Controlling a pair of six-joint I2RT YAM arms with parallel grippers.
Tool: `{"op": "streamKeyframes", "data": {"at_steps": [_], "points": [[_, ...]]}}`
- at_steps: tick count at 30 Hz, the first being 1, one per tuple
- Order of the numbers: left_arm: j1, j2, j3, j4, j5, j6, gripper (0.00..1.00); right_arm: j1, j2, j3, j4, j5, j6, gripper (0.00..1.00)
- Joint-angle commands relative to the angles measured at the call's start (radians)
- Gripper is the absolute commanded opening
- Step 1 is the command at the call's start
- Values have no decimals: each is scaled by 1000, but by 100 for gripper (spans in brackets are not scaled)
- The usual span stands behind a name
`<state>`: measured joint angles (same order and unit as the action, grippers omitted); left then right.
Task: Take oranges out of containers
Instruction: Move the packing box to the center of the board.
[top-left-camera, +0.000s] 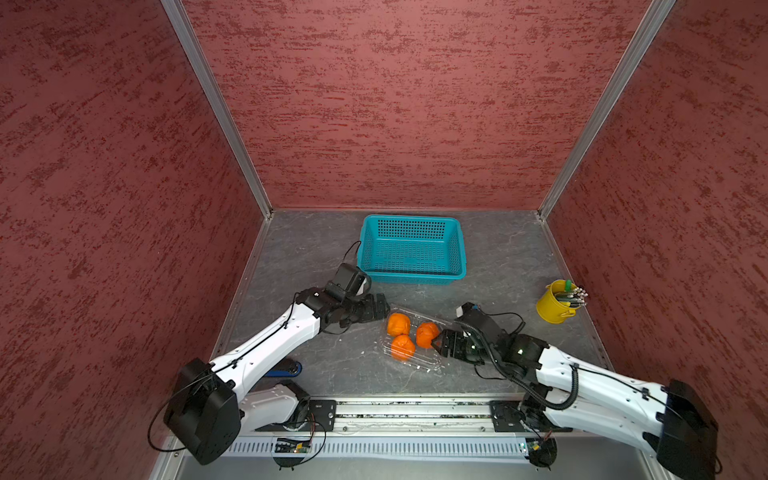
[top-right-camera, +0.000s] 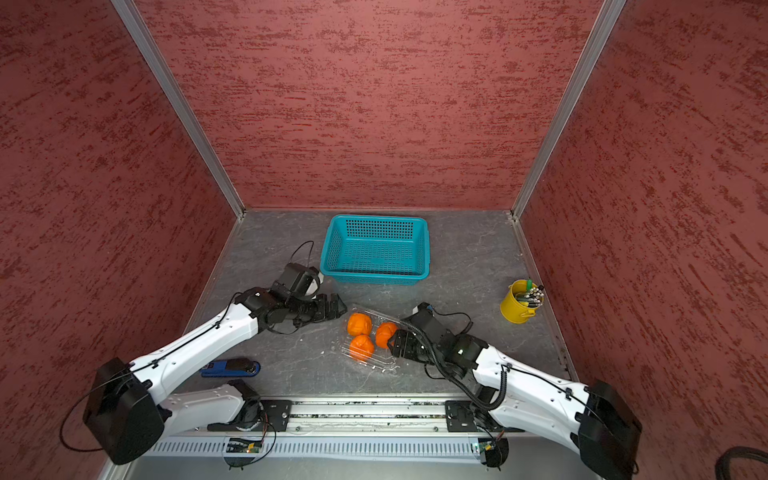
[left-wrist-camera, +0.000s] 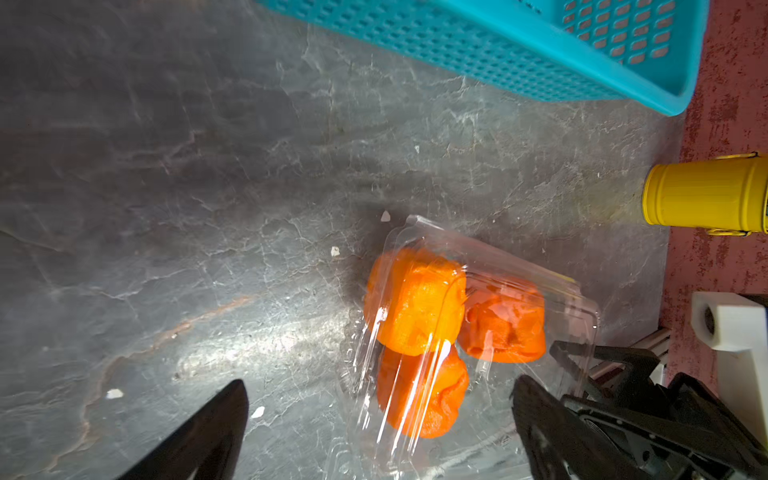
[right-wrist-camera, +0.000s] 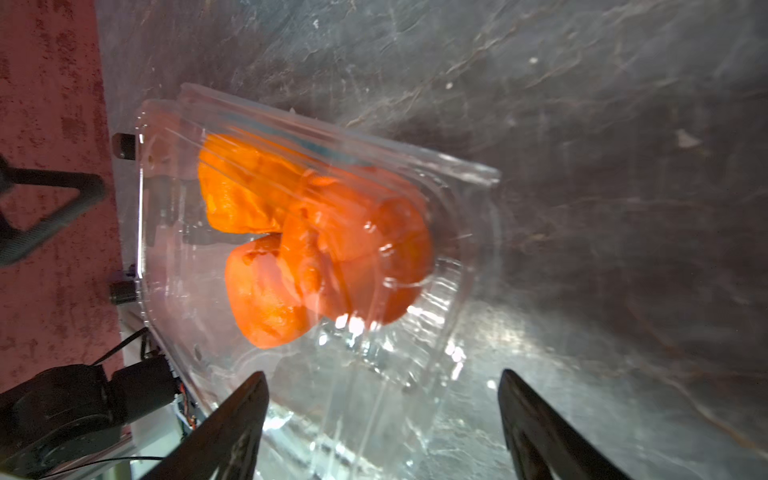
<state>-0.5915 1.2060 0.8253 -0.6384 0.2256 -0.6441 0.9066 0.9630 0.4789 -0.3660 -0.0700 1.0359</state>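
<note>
Looking down in both top views, I see the clear container lying at an angle near the middle of the worktop, and all three oranges are inside it. One orange is at the end nearest the left arm. A second orange is on the right arm's side, and a third orange is nearer the front rail. The three are packed together and touching. In the wrist views ribbed clear plastic lies across them, but I cannot tell whether the lid is latched.

My left gripper is just beside the container's far left end. Its jaws are spread wide and carry nothing. My right gripper is up against the container's right side, close to the second orange. Its jaws are also parted, and in the right wrist view the near end of the plastic lies between them. I cannot tell whether either finger touches the plastic.

Behind the container, near the back wall, is a teal basket. A yellow cup of pens stands well apart at the right edge. A blue object lies by the left arm near the front.
</note>
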Motion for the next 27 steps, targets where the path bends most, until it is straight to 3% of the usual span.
{"op": "streamKeyframes", "data": {"at_steps": [1, 7, 12, 18, 23, 27], "points": [[-28, 12, -44, 104, 68, -63, 97, 9, 34, -4, 136, -5, 74, 84], [-28, 78, -54, 178, 113, -98, 97, -3, 170, 106, 184, 12, -15, 79], [-16, 172, 18, 211, 146, -101, 98, -112, 237, 119, 336, -92, -34, 75], [76, 260, 120, 227, 168, -67, 99, -227, 340, 201, 403, -175, -91, 73], [138, 296, 169, 199, 161, -34, 99, -261, 380, 261, 367, -169, -129, 82], [174, 234, 131, 160, 128, -21, 99, -304, 308, 209, 324, -149, -146, 89]]}}
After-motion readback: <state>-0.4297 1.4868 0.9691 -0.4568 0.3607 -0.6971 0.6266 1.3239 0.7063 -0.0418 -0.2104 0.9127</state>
